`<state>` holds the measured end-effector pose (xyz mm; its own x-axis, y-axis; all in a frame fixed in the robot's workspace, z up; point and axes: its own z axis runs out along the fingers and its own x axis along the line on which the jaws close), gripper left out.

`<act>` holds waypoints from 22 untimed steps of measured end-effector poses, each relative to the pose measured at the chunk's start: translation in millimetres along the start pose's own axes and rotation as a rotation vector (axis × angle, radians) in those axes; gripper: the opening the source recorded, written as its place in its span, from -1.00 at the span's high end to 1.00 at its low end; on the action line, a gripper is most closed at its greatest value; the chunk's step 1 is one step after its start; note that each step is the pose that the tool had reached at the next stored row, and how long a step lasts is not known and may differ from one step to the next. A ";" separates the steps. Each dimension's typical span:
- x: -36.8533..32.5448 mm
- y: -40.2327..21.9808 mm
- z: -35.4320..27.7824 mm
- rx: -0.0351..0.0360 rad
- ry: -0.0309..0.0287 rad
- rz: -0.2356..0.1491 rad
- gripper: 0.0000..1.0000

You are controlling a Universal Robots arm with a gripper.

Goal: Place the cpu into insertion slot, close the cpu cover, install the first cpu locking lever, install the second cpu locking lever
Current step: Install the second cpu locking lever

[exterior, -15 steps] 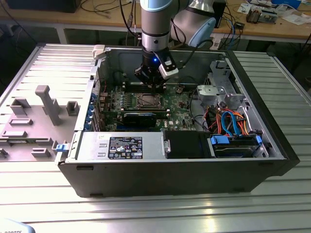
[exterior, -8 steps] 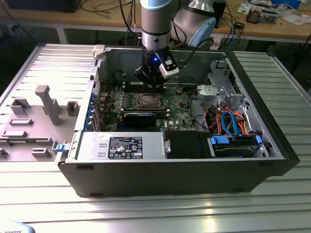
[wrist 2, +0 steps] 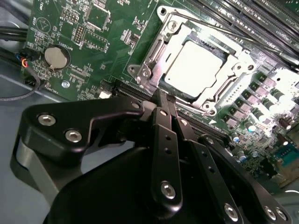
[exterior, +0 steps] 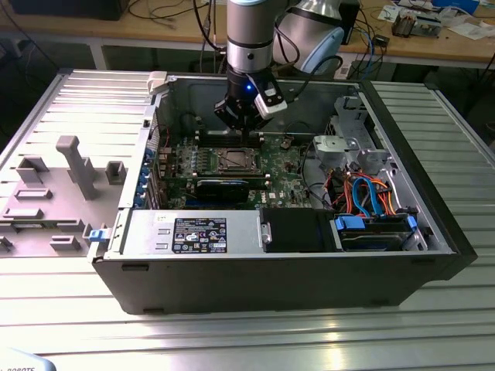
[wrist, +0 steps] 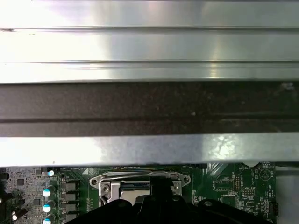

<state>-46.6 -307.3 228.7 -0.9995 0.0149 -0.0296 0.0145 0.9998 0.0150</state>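
The cpu [wrist 2: 196, 65] sits in the insertion slot [wrist 2: 154, 60] on the green motherboard [wrist 2: 93, 51]. In the second wrist view its top is a flat, dull silver square with rounded corners, washed pale by glare. The cpu cover [wrist 2: 236, 63], a thin silver frame with a cut-out window, lies flat around the chip so that the metal top shows through the window; screw heads mark the frame's corners. A thin wire locking lever [wrist 2: 196, 19] runs along the side of the slot that faces one set of long black memory slots [wrist 2: 243, 18].

The claw [wrist 2: 164, 95] hangs just beside the insertion slot, over the edge of it that faces the other set of memory slots, its black fingers [wrist 2: 161, 105] drawn narrow with the tips together and nothing between them. In the exterior view the claw [exterior: 246, 133] stands low inside the open computer case [exterior: 271, 270], just behind the slot [exterior: 236, 161] as that camera looks. A round coin battery [wrist 2: 57, 57] lies on the board well apart from the slot. The case rests on a ribbed metal surface [exterior: 309, 332].
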 end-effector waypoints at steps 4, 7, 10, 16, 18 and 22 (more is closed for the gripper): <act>0.0 0.0 0.0 0.0001 0.0001 0.000 0.79; 0.0 0.0 0.0 0.0001 0.0001 0.000 0.79; 0.0 -0.5 -0.1 0.0004 0.0003 0.000 0.79; -0.2 -12.3 -0.2 0.0004 0.0002 0.000 0.79; -0.2 -14.7 -0.2 0.0009 0.0001 0.000 0.79; -0.3 -15.2 -3.0 0.0025 0.0001 0.000 0.79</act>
<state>-46.6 -322.5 231.4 -0.9995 0.0149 -0.0295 0.0146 0.9998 0.0124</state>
